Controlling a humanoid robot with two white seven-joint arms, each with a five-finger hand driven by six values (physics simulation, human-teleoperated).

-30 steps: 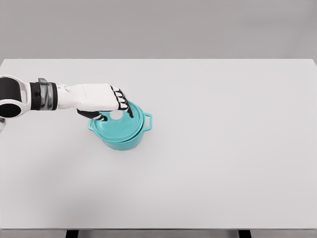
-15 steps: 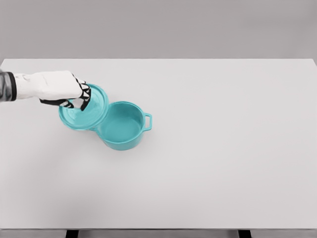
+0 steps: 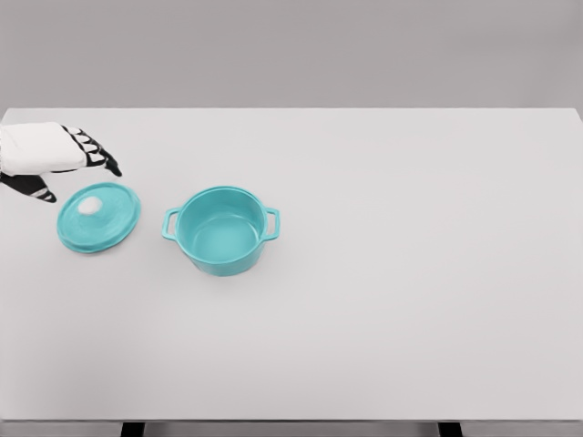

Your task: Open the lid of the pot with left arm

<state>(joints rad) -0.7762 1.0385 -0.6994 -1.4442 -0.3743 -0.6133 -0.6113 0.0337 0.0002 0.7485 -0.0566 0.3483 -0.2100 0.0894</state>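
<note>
Teal lid (image 3: 98, 217) lies beside the open pot (image 3: 221, 229); left hand (image 3: 50, 153) spread, empty.

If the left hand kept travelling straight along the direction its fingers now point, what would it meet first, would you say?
The left hand points right and slightly down. The lid lies below that line, so the open pot looks like the first thing in its way, though height is unclear and the hand may pass above the rim.

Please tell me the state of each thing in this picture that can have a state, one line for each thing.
pot: open, upright on the table, nothing visible inside.
lid: off the pot, lying flat on the table to its left, white knob up.
left hand: fingers spread, holding nothing, just beyond the lid and apart from it.
right hand: not in view.
</note>
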